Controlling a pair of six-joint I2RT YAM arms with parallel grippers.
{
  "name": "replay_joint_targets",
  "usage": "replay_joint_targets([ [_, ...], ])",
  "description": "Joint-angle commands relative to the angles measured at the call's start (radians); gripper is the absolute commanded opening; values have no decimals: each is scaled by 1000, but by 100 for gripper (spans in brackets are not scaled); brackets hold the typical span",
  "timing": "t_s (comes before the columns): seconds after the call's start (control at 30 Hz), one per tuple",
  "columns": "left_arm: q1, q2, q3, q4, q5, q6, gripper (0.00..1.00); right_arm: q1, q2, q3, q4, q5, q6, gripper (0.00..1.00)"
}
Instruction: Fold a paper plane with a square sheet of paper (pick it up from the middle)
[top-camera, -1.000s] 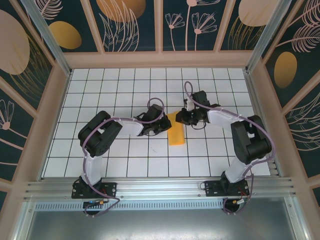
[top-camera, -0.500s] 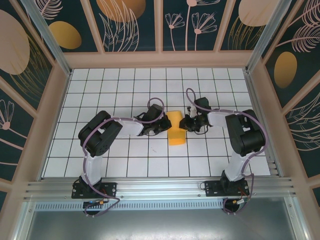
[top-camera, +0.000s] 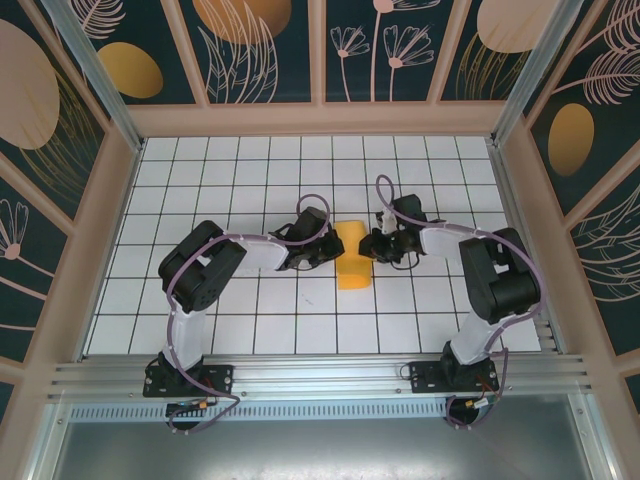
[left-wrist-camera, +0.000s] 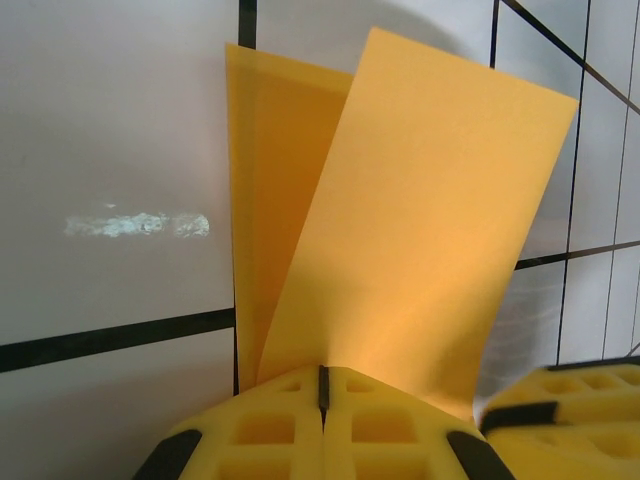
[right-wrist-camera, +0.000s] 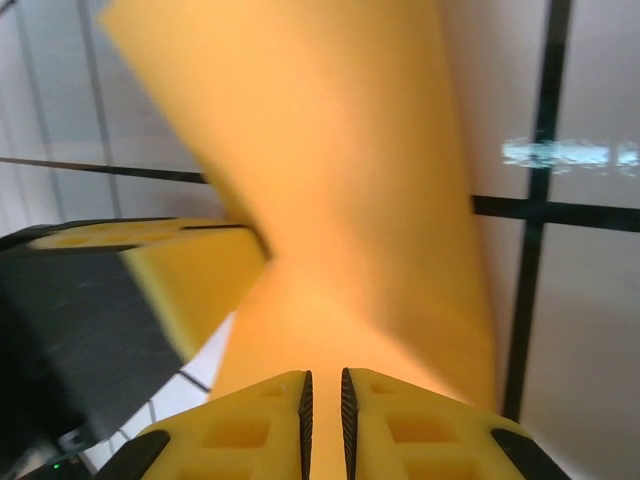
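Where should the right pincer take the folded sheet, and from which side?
Take the square sheet of paper on its right long edge, coming in low from the right. It lies as a narrow folded strip. The left pincer pinches the opposite edge, and the upper flap seems lifted, which probably leaves the fingers room.

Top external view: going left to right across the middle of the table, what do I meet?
left gripper → paper → right gripper
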Motion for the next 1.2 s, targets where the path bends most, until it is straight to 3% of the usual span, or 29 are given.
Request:
replay_joint_targets([
  [0.0,-4,50,-26,-83,-26,18,0,-6,-55,-25,5,-98,-10,20],
  [0.07,-4,43,-37,-79,-31,17,0,-1,-44,-31,17,-136,-12,20],
  [0.57,-5,60,-36,-60,-24,12,0,-13,95,-102,34,27,-15,20],
  [0.7,-5,61,-34,-61,-23,12,0,-14,45,-88,7,6,-22,21],
  [0.93,-4,64,-28,-65,-18,19,0,-7,-97,-122,29,-143,3,21],
  [1.17,-4,63,-32,-65,-17,17,0,-7,-54,-213,65,-132,12,20],
])
